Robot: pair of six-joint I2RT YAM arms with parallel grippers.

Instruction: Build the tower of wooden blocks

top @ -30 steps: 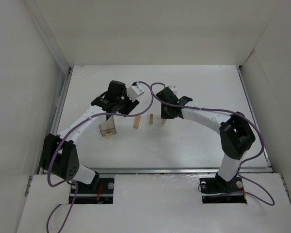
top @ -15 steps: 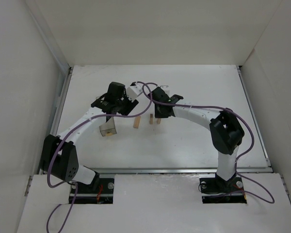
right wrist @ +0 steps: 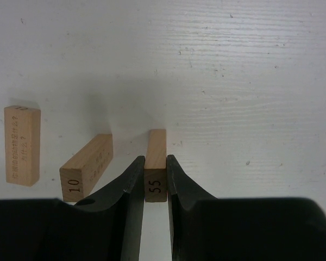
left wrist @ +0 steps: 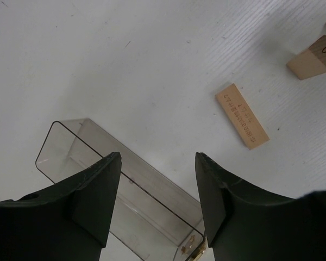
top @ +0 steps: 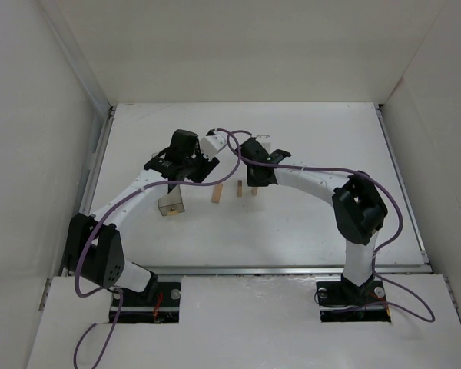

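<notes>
Three light-tan wood blocks stand or lie in a row at mid-table. One lies flat (right wrist: 22,144) on the left and also shows in the left wrist view (left wrist: 242,115) and from the top (top: 215,194). The block marked "10" (right wrist: 87,171) stands upright in the middle (top: 239,188). My right gripper (right wrist: 156,163) is shut on the upright block marked "55" (right wrist: 155,179), just right of the "10" block (top: 254,189). I cannot tell if it touches the table. My left gripper (left wrist: 157,157) is open and empty above the clear box, left of the blocks.
A clear plastic box (left wrist: 98,168) lies on the table under my left gripper, also seen from the top (top: 171,202). White walls close in the table (top: 307,138) at the back and on both sides.
My right gripper has moved left with the "55" block, bringing it close beside the "10" block. The left arm has barely moved.
</notes>
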